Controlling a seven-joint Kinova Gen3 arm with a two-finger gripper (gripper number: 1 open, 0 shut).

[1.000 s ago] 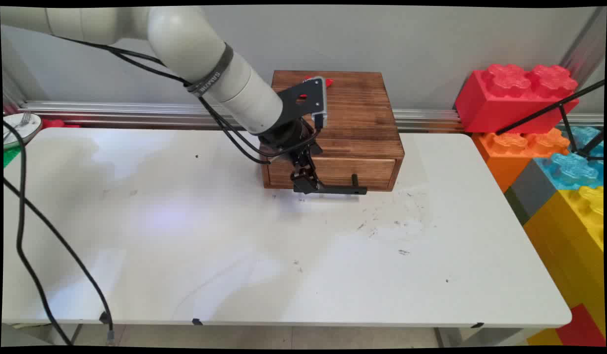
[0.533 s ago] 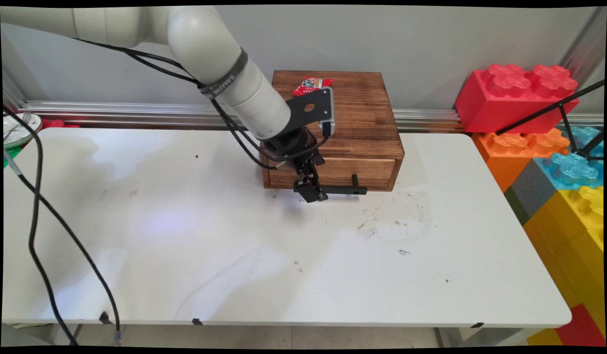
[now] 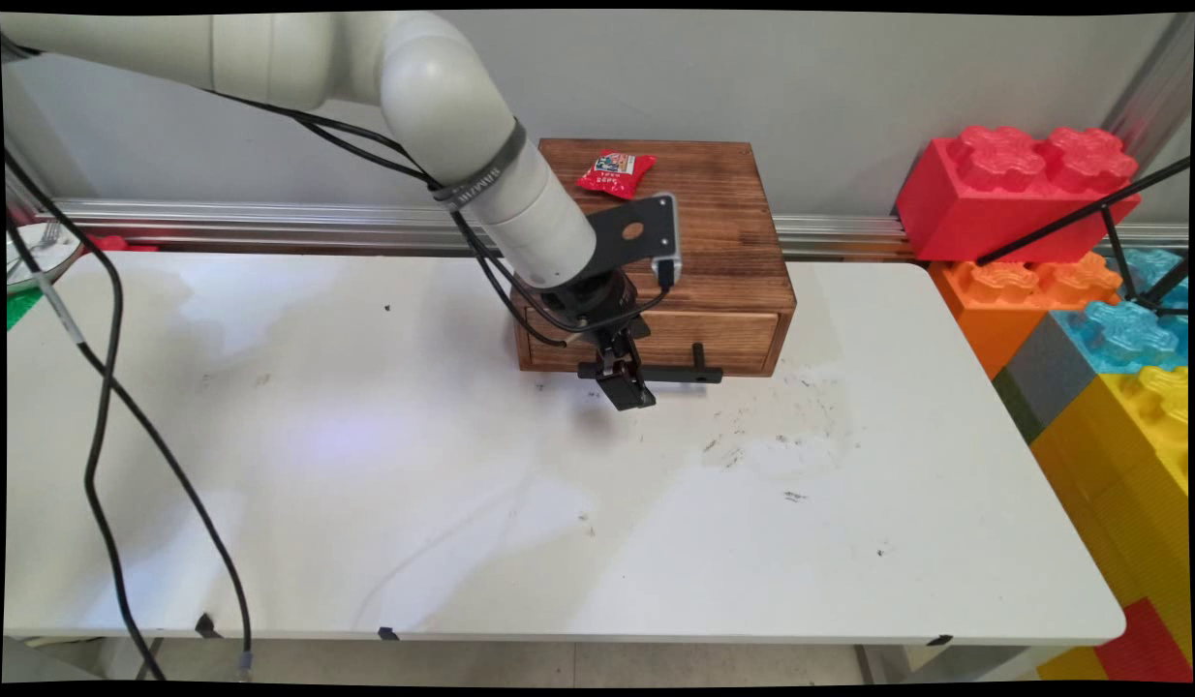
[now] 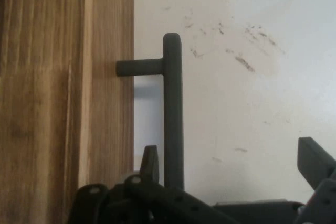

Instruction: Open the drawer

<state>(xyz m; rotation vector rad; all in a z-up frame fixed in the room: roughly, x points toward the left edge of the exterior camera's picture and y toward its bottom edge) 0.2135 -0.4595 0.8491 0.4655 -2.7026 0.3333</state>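
Both views are bright and evenly lit, with soft light from overhead. The white tabletop (image 3: 365,465) shows broad pale glare patches and faint grey mottling across its left half. The wooden box (image 3: 699,242) casts a thin, soft shadow on the tabletop along its front edge, and a small dim shadow lies under the claw (image 3: 628,389). The main view is sharp, though straight lines bow a little near its borders. In the hand view the handle (image 4: 172,108) has slightly soft edges and throws a pale bluish shadow beside the box; the wood grain at the left looks smeared.
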